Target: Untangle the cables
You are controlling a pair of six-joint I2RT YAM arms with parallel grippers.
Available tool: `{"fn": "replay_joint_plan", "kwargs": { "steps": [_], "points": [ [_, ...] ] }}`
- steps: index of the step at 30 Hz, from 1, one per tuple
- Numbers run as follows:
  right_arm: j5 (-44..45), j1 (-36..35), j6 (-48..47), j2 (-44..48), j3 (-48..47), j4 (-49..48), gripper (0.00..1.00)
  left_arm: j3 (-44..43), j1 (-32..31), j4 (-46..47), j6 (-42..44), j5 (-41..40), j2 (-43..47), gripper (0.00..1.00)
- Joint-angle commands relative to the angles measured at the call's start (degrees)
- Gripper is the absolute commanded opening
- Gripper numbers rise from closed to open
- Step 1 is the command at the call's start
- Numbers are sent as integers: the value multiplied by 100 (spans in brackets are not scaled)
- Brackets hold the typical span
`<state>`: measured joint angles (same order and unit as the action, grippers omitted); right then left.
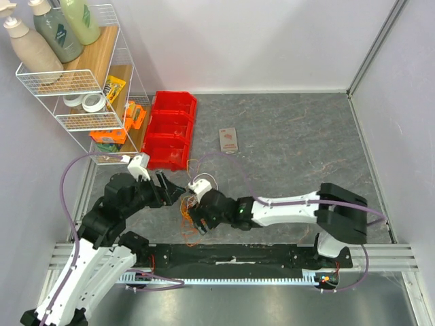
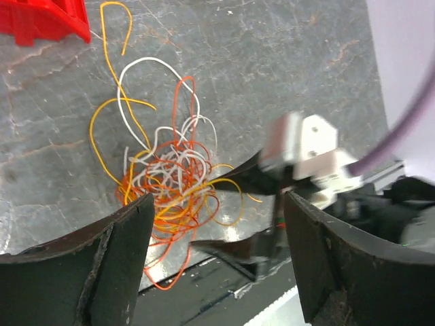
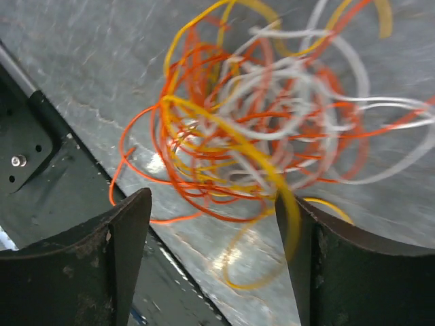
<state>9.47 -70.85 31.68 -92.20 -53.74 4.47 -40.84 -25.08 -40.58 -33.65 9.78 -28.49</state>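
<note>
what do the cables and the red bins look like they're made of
The cables: probably thin wire in glossy plastic insulation; orange, yellow and white, holding springy loops. The red bins: likely moulded hard plastic; even colour, smooth walls with a slight sheen.

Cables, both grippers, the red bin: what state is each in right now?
cables: one tangled knot of orange, white and yellow strands, lying on the table, not gripped.
left gripper: open, over the knot, holding nothing.
right gripper: open, close over the knot, nothing clamped.
red bin: upright on the table, neither gripper touching it.
</note>
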Motion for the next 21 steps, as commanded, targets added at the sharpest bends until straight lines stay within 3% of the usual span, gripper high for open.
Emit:
{"fn": "replay_joint_plan", "kwargs": {
  "steps": [1, 6, 10, 12, 15, 17, 20, 21],
  "points": [
    [458, -289, 522, -394, -120, -1193, 76, 198, 12, -143, -835, 296, 607, 80],
    [1530, -289, 901, 392, 713, -1045, 38, 1225, 21, 523, -1512, 1190, 714, 68],
    [1751, -280, 954, 1754, 1645, -957, 35, 1929, 3, 1726, -1776, 2332, 328, 68],
    [1646, -210, 928, 2266, 1962, -895, 21, 2088, -23, 2262, -1917, 2546, 108, 70],
    [1304, -122, 875, 2733, 2349, -956, 16, 2141, -146, 2668, -1987, 2433, -42, 72],
    [1198, -113, 770, 2795, 2385, -1009, 0, 2142, -233, 2879, -2040, 2301, -139, 72],
    [1215, -113, 717, 2778, 2350, -1001, 1, 2159, -427, 2994, -2128, 2107, -341, 68],
    [1145, -113, 647, 2778, 2350, -1079, 18, 2168, -497, 2994, -2137, 2020, -428, 68]
  ]
}}
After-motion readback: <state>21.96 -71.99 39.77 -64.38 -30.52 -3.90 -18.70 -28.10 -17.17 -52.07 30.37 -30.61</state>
